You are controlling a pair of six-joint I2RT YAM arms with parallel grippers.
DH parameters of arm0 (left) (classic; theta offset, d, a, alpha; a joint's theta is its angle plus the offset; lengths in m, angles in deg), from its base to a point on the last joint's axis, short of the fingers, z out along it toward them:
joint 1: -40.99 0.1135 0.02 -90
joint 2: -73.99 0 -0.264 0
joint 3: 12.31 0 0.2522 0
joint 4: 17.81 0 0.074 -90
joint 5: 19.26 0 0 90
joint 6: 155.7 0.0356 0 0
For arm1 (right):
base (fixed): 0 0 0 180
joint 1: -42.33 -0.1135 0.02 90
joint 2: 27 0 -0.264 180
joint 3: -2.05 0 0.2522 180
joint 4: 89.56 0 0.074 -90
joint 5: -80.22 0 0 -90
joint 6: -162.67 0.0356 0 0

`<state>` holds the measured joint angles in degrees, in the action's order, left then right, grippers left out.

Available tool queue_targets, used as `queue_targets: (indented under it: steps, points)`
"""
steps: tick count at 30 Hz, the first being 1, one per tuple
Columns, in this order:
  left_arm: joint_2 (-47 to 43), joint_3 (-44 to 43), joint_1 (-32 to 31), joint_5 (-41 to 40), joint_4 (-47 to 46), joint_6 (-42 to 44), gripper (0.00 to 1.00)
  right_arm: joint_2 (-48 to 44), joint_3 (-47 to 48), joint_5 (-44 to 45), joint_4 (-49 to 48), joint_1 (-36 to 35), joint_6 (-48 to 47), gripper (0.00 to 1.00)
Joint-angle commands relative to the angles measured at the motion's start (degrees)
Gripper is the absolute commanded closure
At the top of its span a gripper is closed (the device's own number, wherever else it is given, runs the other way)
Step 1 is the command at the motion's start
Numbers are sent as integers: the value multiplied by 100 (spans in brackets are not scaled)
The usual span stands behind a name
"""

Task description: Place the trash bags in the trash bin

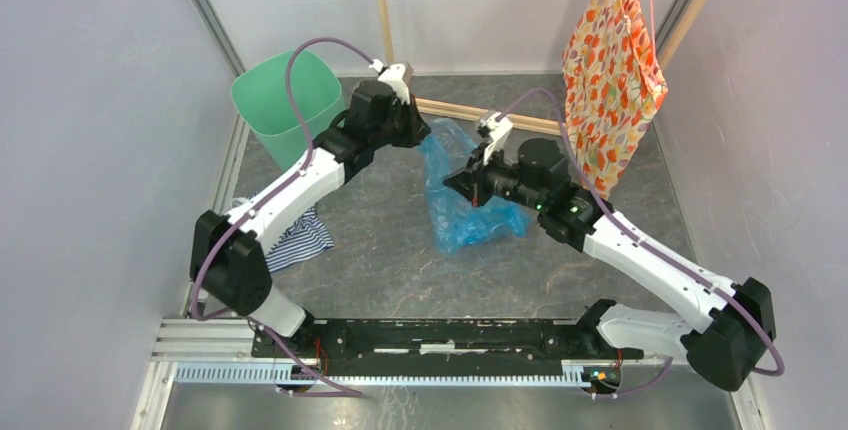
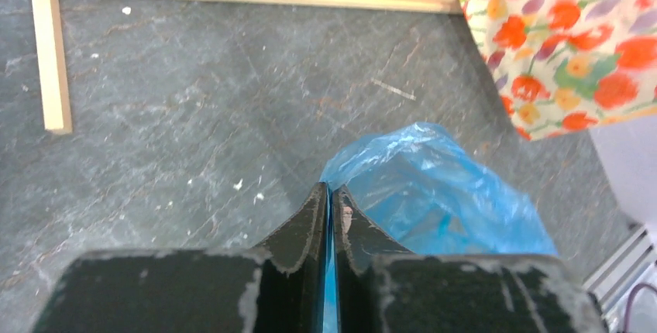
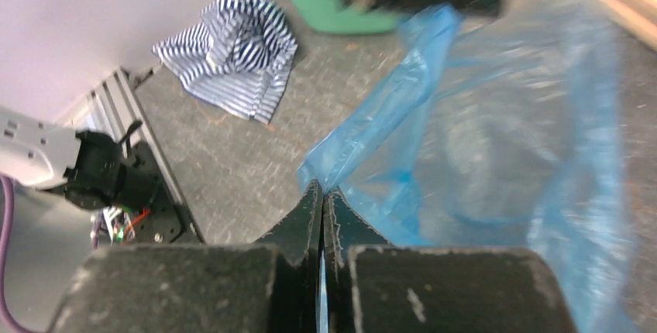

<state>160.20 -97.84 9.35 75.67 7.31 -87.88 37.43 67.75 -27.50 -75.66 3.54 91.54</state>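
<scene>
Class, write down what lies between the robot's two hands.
The trash bag: its light-blue plastic stretches from the right hand to the left hand, both shut on it. The right wrist view shows this most plainly.

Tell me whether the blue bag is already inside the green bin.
No. In the top view the blue bag is spread wholly outside the green bin, which stands apart to its left.
</scene>
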Motion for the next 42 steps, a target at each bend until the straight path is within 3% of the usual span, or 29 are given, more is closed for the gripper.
queue_targets:
  steps: [1,5,9,16,24,32,38,42]
  points:
    - [467,-862,-9,-193,387,-615,85,428,176,1027,888,-626,-300,100]
    - [538,-1268,-4,-114,834,-686,60,609,-13,1526,914,-728,-153,100]
    - [343,-1409,70,-77,1489,-700,37,605,-189,1483,664,-806,-77,100]
    - [-737,-870,250,-243,2373,-880,25,598,-455,1572,321,-1085,131,100]
    - [-1618,215,263,287,2599,-1380,24,604,-458,1736,192,-1340,287,100]
    - [-1902,1311,167,942,1604,-2105,26,823,-388,1899,61,-1646,402,100]
    - [-1834,1635,76,1048,799,-2434,31,952,-292,2035,152,-1836,416,100]
    - [-1744,1586,35,1115,951,-2310,35,957,-230,2178,242,-1885,389,100]
